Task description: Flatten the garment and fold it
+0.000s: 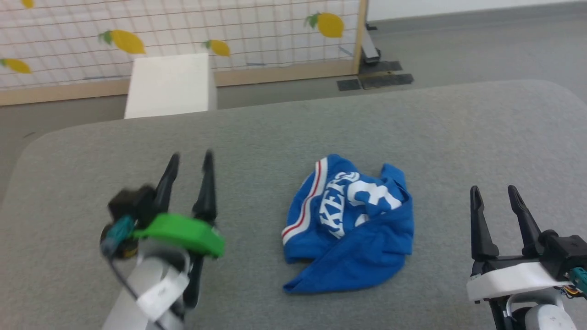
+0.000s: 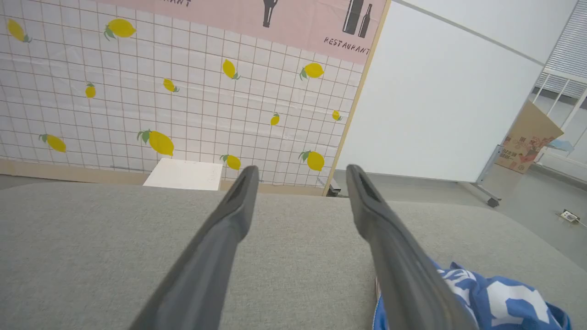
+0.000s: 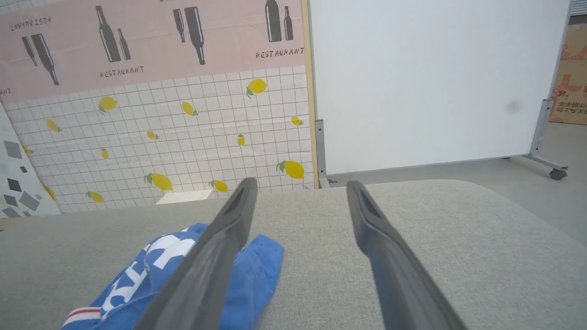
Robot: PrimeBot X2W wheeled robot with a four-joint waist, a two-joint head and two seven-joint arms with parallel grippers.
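The garment [image 1: 351,224] lies crumpled in a heap on the grey table [image 1: 284,137], royal blue with white lettering and a white-and-red trim band along its left side. My left gripper [image 1: 190,158] hovers open to the left of it, a clear gap away, nothing between its fingers. Open too, my right gripper [image 1: 494,190] stands off the heap's right side. In the left wrist view the garment [image 2: 495,298] shows at the lower right beside the open gripper [image 2: 300,176]. The right wrist view has the garment [image 3: 160,275] at the lower left of its open gripper [image 3: 300,185].
A white box [image 1: 169,85] stands on the floor just beyond the table's far edge. Behind it runs a lemon-print partition [image 1: 183,36] with a wooden frame. A white board on wheels [image 3: 426,82] and a cardboard box [image 2: 527,137] stand to the right.
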